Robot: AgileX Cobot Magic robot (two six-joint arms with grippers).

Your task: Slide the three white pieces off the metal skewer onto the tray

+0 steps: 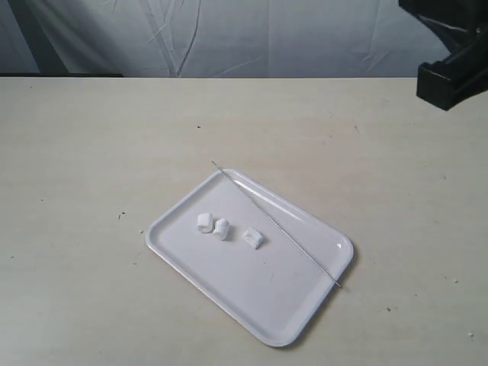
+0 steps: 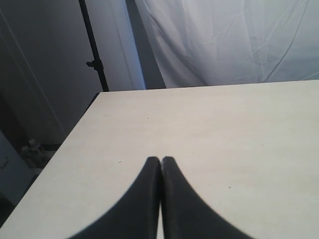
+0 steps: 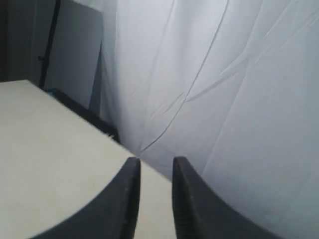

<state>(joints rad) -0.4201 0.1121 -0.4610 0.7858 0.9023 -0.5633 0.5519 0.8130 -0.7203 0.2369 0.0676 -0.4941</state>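
The white tray point(image 1: 282, 320) lies on the table in the exterior view. Three white pieces rest loose on it: one point(image 1: 204, 223), a second point(image 1: 221, 229) touching it, and a third point(image 1: 253, 238) a little apart. The thin metal skewer point(image 1: 276, 224) lies bare across the tray's far side, both tips reaching past the rim. My left gripper point(image 2: 161, 159) is shut with nothing between its fingers, over bare table. My right gripper point(image 3: 155, 160) is open and empty, raised near the table's far edge; its arm point(image 1: 450, 46) shows at the exterior view's upper right.
The beige table point(image 1: 91, 152) spreads around the tray. A wrinkled white curtain point(image 1: 244, 38) hangs behind its far edge. A black stand pole point(image 2: 92, 50) rises beyond the table corner in the left wrist view.
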